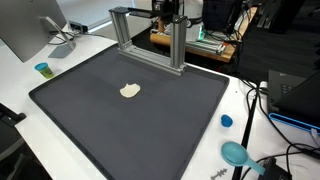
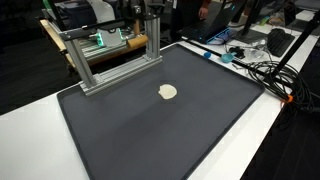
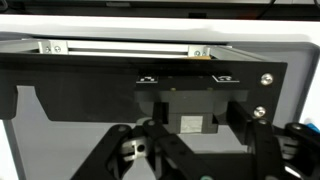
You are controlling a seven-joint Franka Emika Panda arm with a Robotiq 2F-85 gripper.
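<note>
**Operator:** Step in hand?

**Arm:** Release, by my judgement. The cream piece (image 1: 130,91) lies mid-mat (image 1: 90,130), untouched. The aluminium frame (image 1: 150,35) stands behind it. My gripper (image 3: 195,150) hovers near the frame, fingers opening around a black block.

**Operator:** Next move? Any markings?

**Arm:** Probably travel forward, then descend over the piece. The white marks (image 3: 146,77) in the wrist view are illegible.

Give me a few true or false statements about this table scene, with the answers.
A cream piece lies on the dark mat. True.
The gripper holds the cream piece. False: the piece lies alone mid-mat, with nothing touching it.
A metal frame stands at the mat's edge. True.
The blue cap sits on the mat. False: it is on the white table, beside the mat.
</note>
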